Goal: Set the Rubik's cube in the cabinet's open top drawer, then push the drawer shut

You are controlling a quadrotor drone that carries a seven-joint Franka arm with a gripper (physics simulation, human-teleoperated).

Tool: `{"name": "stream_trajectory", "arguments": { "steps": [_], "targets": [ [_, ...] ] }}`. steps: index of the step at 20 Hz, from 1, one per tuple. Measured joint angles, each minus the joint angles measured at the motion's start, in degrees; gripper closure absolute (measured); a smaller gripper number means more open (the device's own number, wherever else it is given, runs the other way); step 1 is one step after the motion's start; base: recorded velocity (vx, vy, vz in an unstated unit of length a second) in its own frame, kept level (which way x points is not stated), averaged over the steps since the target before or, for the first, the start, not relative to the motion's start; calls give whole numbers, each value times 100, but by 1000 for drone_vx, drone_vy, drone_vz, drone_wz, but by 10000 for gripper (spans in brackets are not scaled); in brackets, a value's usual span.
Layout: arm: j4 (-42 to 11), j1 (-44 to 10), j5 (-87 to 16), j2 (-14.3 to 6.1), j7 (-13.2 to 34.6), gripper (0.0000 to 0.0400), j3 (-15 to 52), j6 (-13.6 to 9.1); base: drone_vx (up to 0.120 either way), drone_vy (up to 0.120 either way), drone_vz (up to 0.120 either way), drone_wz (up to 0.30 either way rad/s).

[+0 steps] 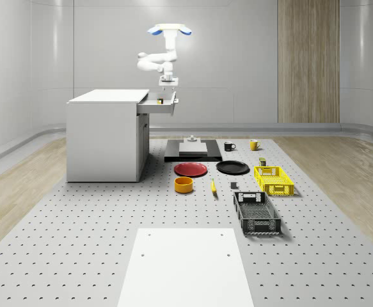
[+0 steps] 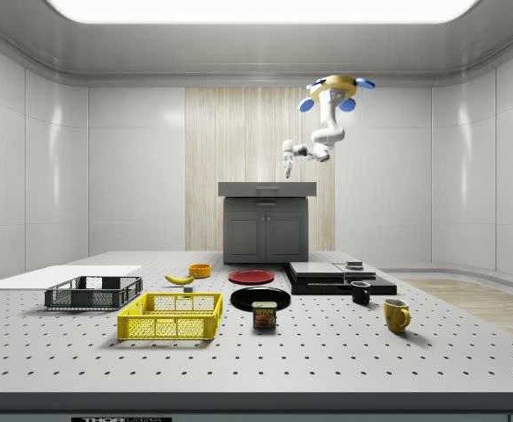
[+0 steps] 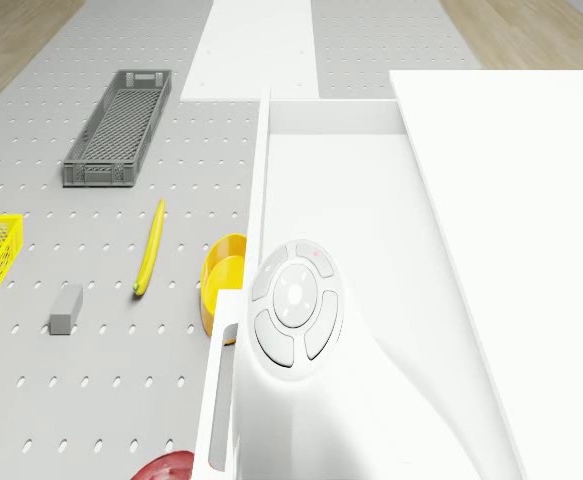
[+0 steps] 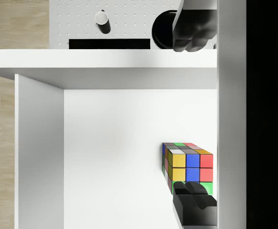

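Note:
The Rubik's cube lies on the floor of the cabinet's open top drawer, away from both side walls; in the whole-scene view the cube is a small speck inside the drawer. My gripper hangs open just above the drawer, one finger beside the cube and the other far from it, holding nothing. The drone hovers above the drawer, arm bent down, gripper over it. The white cabinet stands at the whole-scene view's left.
On the perforated table lie a red plate, black plate, orange bowl, banana, yellow basket, dark grey basket, two mugs, and a black platform. A white sheet lies in front.

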Motion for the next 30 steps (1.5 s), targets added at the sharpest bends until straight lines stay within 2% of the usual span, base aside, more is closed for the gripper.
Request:
{"name": "stream_trajectory", "arguments": {
  "steps": [21, 25, 30],
  "targets": [
    [-9, 36, -26, 77, -25, 0, 0, -77, 0, 120, 0, 0],
    [-10, 42, -32, 89, -29, 0, -2, -88, 0, 120, -110, 0],
    [-11, 48, -38, 104, -34, 0, -3, -102, 120, 72, -32, 0]
  ]
}}
